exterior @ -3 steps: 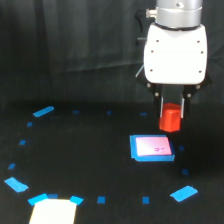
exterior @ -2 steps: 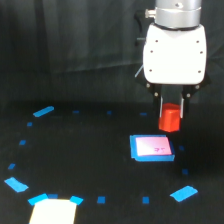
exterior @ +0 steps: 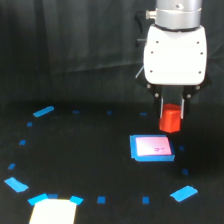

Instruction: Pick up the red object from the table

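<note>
The red object (exterior: 170,119) is a small red-orange block held between my gripper's two fingers in the exterior view. My gripper (exterior: 172,116) hangs from the white arm body (exterior: 175,52) and is shut on the block, holding it in the air above the black table (exterior: 90,165). The block hangs just above and behind the flat pink pad with blue border (exterior: 151,148).
Small blue tape pieces form a ring on the table, such as one at the left (exterior: 43,111) and one at the front right (exterior: 183,193). A pale patch (exterior: 51,212) lies at the front left. A black curtain (exterior: 70,45) hangs behind.
</note>
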